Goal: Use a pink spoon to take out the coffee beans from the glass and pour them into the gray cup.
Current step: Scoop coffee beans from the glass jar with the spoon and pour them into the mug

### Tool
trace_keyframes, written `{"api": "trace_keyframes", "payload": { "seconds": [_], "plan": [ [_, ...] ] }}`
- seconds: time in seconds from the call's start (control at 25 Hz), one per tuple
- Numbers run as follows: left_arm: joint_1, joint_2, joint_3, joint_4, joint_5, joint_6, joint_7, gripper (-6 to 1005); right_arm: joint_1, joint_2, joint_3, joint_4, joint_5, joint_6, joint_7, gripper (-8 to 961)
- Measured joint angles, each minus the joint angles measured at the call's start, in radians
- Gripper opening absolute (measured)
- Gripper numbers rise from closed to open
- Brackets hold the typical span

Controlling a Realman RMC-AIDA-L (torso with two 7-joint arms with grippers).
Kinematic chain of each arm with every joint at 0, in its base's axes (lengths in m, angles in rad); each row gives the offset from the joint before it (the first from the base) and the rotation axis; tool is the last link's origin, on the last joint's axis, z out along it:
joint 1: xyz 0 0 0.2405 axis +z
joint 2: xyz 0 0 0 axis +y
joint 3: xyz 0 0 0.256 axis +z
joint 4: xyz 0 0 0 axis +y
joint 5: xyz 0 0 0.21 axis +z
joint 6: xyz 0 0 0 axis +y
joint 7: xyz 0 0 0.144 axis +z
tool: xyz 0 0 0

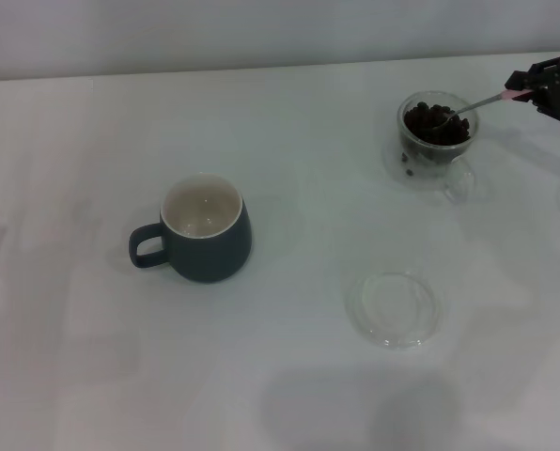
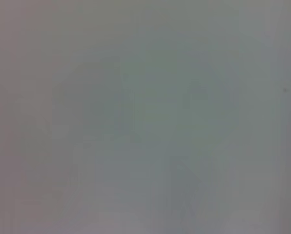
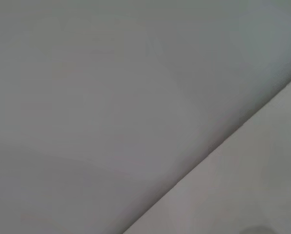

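Right claw [image 1: 534,92] pinches the pink spoon [image 1: 477,103] by its handle, bowl dipped among the coffee beans [image 1: 436,123] in the glass [image 1: 436,141]; gray cup [image 1: 205,230] stands well apart.

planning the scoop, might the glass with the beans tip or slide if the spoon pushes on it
The glass looks small and light, so it could slide on the smooth white table. It holds many coffee beans, which probably steadies it against tipping. The pink spoon, held by the right gripper, leans over its rim, so sideways pushes may nudge it.
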State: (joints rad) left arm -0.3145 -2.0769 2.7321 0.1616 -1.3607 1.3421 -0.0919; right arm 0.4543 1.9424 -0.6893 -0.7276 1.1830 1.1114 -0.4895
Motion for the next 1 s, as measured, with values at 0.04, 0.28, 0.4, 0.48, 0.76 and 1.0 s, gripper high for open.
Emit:
{"api": "trace_keyframes", "payload": {
  "seconds": [0.04,0.28,0.4,0.48,0.76,1.0],
  "plan": [
    [0.0,0.0,0.0,-0.001,0.0,0.0,0.0,850,0.0,-0.003,0.002,0.007,0.005,0.001,0.0,225],
    [0.0,0.0,0.0,-0.01,0.0,0.0,0.0,850,0.001,-0.019,0.018,0.041,0.032,0.004,-0.001,229],
    [0.0,0.0,-0.001,-0.01,0.0,0.0,0.0,850,0.001,-0.026,0.048,0.068,0.05,0.017,-0.02,231],
    [-0.001,0.0,-0.001,-0.01,0.0,0.0,0.0,850,0.001,-0.034,0.053,0.079,0.056,0.027,-0.027,232],
    [-0.009,0.0,0.0,-0.01,0.0,-0.001,0.0,851,0.006,-0.038,0.054,0.08,0.084,0.087,-0.052,237],
    [-0.011,-0.002,0.0,-0.01,0.0,-0.004,0.0,851,0.033,-0.018,0.048,0.072,0.087,0.146,-0.062,241]
  ]
}}
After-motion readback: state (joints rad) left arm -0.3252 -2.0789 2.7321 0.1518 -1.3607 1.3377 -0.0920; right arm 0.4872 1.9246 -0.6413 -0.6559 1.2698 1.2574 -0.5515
